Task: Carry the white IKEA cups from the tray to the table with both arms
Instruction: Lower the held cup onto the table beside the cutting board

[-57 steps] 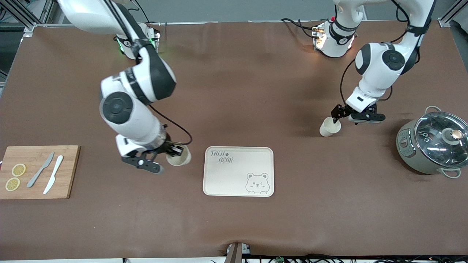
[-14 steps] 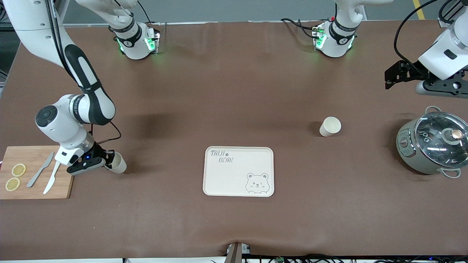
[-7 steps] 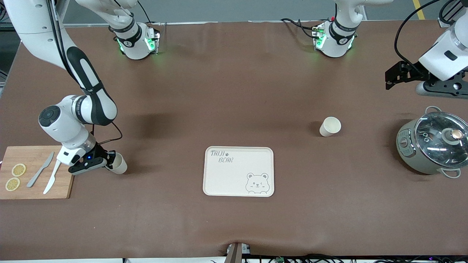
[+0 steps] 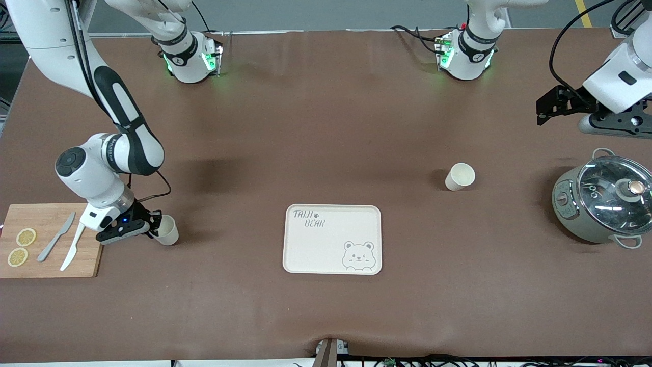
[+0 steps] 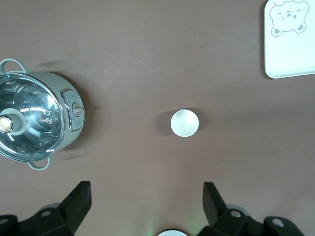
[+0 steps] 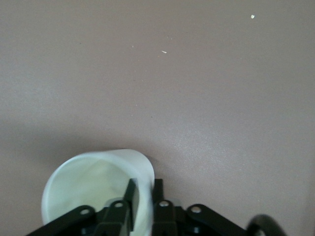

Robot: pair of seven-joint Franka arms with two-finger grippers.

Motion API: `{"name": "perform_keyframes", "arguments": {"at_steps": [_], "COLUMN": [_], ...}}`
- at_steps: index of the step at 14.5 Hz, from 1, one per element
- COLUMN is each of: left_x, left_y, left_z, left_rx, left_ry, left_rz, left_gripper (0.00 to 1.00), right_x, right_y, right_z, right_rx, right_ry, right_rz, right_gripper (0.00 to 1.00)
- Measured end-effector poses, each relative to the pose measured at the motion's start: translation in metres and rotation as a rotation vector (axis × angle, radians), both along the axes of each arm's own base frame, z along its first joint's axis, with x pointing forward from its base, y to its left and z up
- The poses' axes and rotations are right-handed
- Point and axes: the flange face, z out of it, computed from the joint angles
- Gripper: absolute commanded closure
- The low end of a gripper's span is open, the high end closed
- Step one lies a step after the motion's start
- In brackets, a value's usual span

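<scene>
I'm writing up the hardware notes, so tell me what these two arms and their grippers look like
Both arms are glossy white with black joint bands and round black caps; the right arm has a long black panel on its forearm. Black cables run along each. The right gripper and left gripper are black with two fingers. Green lights glow at both bases.

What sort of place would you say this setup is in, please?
Probably a robotics lab staged as a kitchen: two arms bolted to a brown-covered table, with a pot, a bear-printed tray and a cutting board holding knives and lemon slices.
</scene>
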Motion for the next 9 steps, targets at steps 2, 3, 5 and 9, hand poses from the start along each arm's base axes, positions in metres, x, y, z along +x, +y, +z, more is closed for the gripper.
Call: {"name": "perform_keyframes", "arguments": {"at_steps": [2, 3, 5, 9], "left_x": [0.000, 0.000, 0.000, 0.000], "left_y": [0.001, 0.001, 0.001, 0.001], "left_z": [0.000, 0.000, 0.000, -0.001], "left_rx": [0.000, 0.000, 0.000, 0.000], "left_ry": [0.000, 0.000, 0.001, 0.001], "left_rz": [0.001, 0.001, 0.002, 0.002], "left_gripper": [0.00, 0.00, 0.00, 0.00], "right_x": [0.000, 0.000, 0.000, 0.011], "right_y": [0.000, 0.000, 0.000, 0.003], "right_z": [0.000, 0.000, 0.000, 0.013], "right_rx": [0.000, 0.000, 0.000, 0.018], "right_ry": [0.000, 0.000, 0.000, 0.089], "right_rz": [0.000, 0.000, 0.002, 0.030], "right_gripper": [0.00, 0.00, 0.00, 0.00]}}
